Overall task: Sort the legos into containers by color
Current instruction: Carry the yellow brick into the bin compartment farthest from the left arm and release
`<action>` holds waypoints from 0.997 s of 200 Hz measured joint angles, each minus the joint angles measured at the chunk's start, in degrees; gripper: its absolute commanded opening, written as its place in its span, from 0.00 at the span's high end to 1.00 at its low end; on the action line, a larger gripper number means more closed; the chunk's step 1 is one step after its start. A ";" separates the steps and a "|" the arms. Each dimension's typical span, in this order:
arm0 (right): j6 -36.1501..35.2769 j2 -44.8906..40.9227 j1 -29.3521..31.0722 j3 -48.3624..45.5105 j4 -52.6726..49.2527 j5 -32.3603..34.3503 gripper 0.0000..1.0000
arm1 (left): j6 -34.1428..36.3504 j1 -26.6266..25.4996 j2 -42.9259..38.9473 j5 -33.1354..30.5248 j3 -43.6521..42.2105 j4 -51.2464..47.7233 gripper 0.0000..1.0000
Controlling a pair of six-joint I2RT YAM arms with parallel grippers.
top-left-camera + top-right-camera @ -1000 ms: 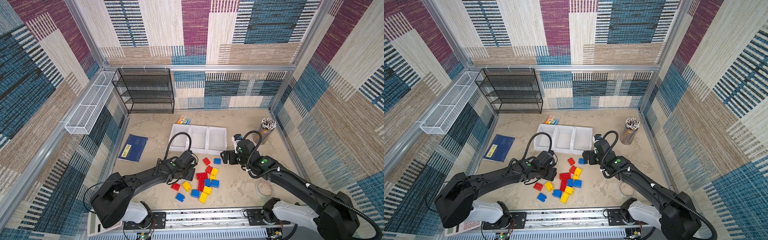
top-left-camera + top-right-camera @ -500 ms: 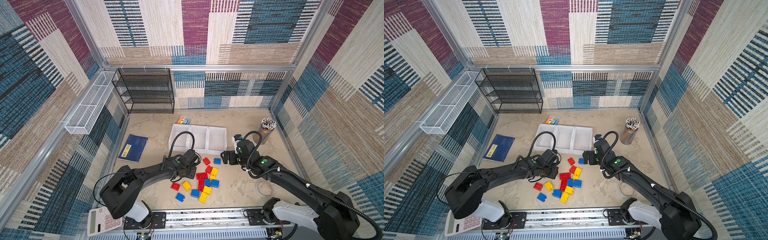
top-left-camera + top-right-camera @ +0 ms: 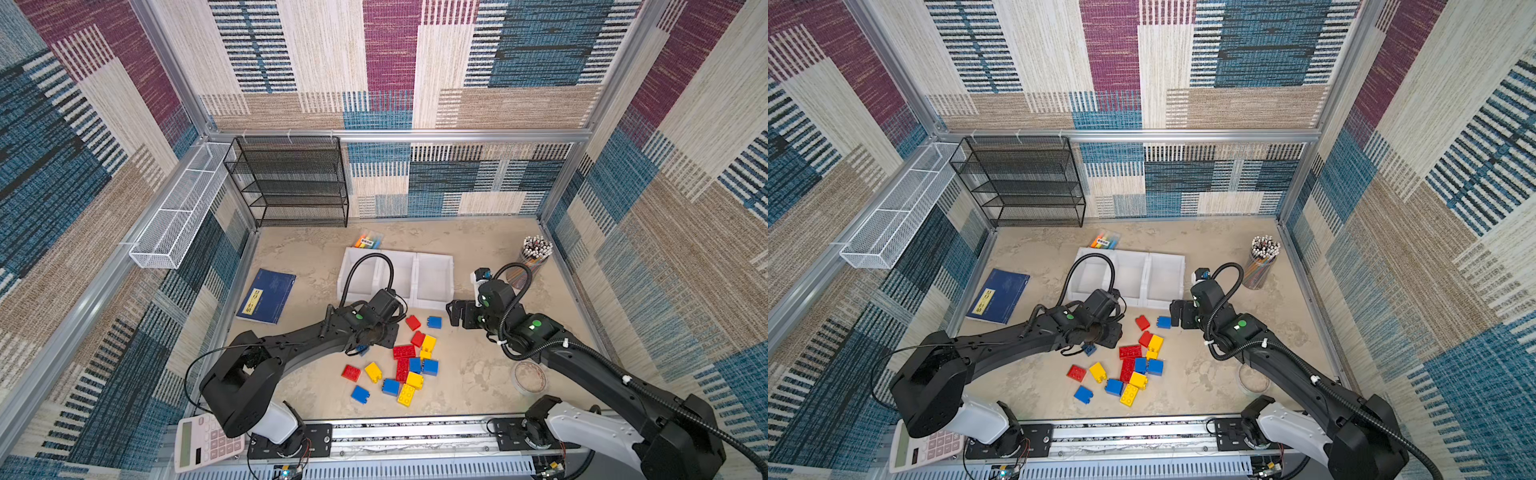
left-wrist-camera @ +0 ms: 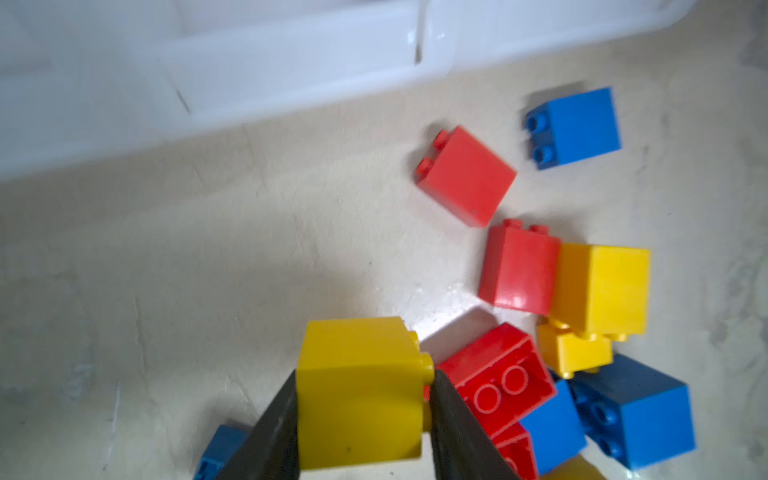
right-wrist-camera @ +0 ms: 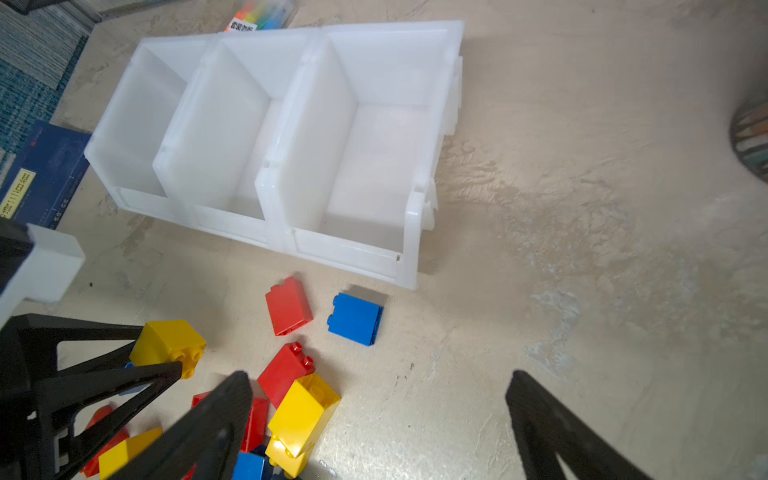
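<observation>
1. Where the left arm reaches over the desk, a yellow brick is clamped between the fingers of the left gripper, its studs turned sideways against one finger.
2. That brick is held at the edge of the loose pile of legos, on the side nearer the containers; a half-hidden blue brick is seen lying under the gripper.
3. The right gripper is held over bare desk beside the pile, its fingers spread wide with nothing between them.
4. The three white containers are joined in a row behind the pile, their low front lips turned toward it.
5. A red brick and a square blue brick are found apart from the pile, just in front of the row toward its right end, near each other but not touching.
6. The other red, blue and yellow bricks are spread on the desk, several touching.
</observation>
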 measured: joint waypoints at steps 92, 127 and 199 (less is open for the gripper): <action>2.64 -6.97 0.00 -1.79 -3.21 3.34 0.02 | 11.45 0.07 22.51 3.85 34.91 -2.86 0.53; 3.19 -8.07 0.00 -2.34 -4.04 3.45 0.03 | 12.48 0.11 30.73 5.31 44.02 -4.74 0.53; 3.87 -9.55 0.00 -2.84 -4.76 3.32 0.03 | 12.28 0.74 36.22 4.92 46.99 -4.68 0.42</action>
